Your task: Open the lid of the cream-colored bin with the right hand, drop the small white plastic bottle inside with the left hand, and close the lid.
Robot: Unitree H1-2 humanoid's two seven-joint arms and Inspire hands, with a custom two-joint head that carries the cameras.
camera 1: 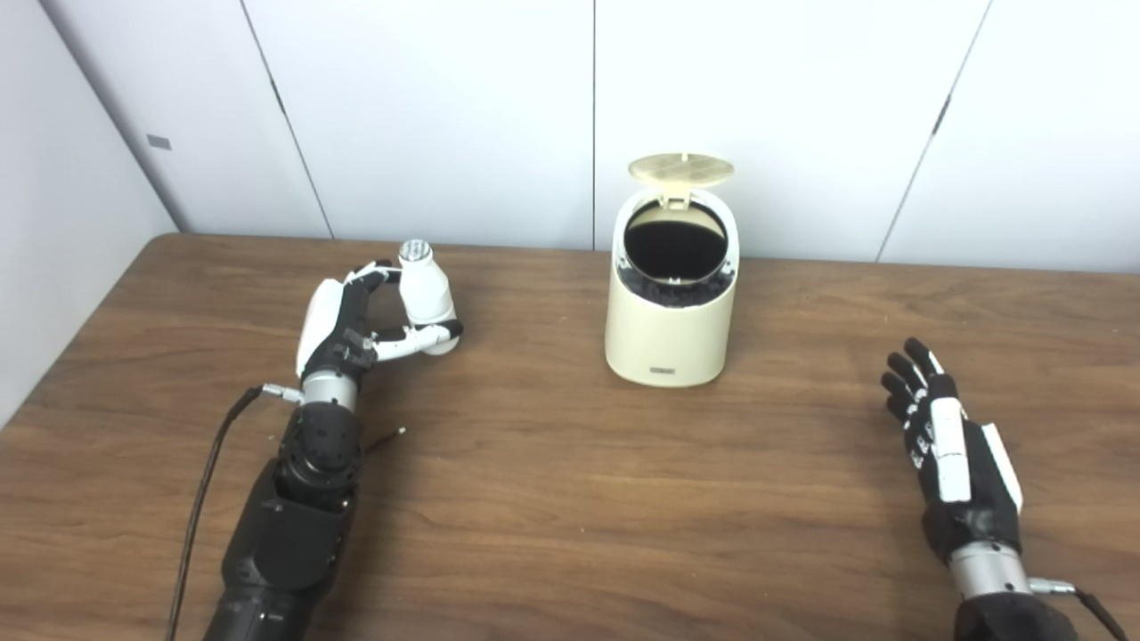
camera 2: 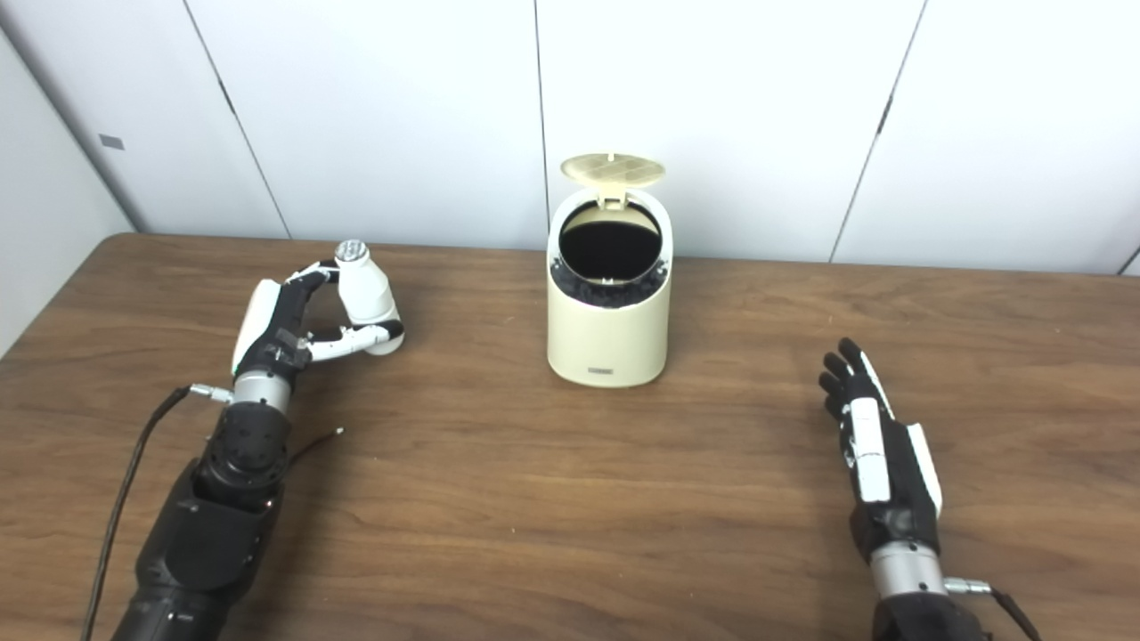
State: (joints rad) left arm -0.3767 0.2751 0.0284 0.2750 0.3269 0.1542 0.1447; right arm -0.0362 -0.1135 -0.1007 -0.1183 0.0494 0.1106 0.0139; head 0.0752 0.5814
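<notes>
One of each, two hands

One cream-colored plastic bin [camera 1: 670, 307], one small white plastic bottle [camera 1: 425, 289], one wooden table [camera 1: 570, 499], two black-and-white robot hands.

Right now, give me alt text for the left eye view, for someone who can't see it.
The robot's left hand grips a small white plastic bottle on a wooden table, left of a cream-colored bin whose lid stands open. The right hand rests open, away from the bin.

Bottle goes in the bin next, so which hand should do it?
The left hand, probably. It already grips the small white plastic bottle, and the cream-colored bin stands to its right with its lid up. The right hand is open, empty, and low near the table's front.
</notes>
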